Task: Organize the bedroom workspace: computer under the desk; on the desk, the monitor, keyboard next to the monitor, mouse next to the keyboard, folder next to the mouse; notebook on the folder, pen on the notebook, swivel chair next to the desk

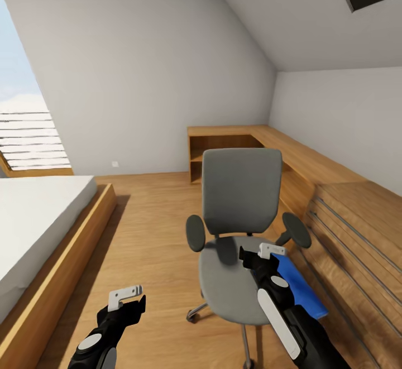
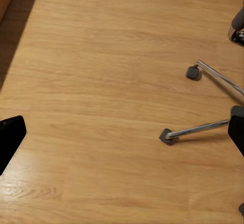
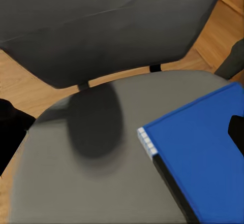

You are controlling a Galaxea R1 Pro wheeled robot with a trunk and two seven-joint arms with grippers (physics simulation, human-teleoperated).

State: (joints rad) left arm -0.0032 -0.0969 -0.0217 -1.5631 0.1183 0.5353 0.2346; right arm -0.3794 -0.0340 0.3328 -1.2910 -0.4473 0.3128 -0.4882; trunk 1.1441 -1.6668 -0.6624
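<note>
A: How far along are we, would you say?

B: Early, we judge. The folder (image 1: 301,288) lies on the seat of the swivel chair (image 1: 240,235), lower right of the head picture, so the move onto the tabletop is not yet done. Everything else on the list we can't judge from here.

A: And our hands?

B: The right hand (image 1: 262,253) hovers over the seat just beside the folder's near edge. In the right wrist picture the blue cover (image 3: 203,148) sits at the lower right, its dark strip toward the seat's middle, with nothing between the finger tips – released, we'd say. The left hand (image 1: 129,296) hangs low at the lower left of the head picture, above bare floor (image 2: 101,82), its fingers apart and empty.

A: What's around us?

B: A bed (image 1: 39,218) at the left edge, a light wooden counter (image 1: 312,162) along the right wall with drawers (image 1: 357,240) – not our black tabletop.

A: Anything in the way?

B: The round armrest (image 1: 297,229) stands near the folder's far side, and the chair's legs and casters (image 2: 166,136) spread over the floor near the left hand – worth minding when we roll it.
</note>
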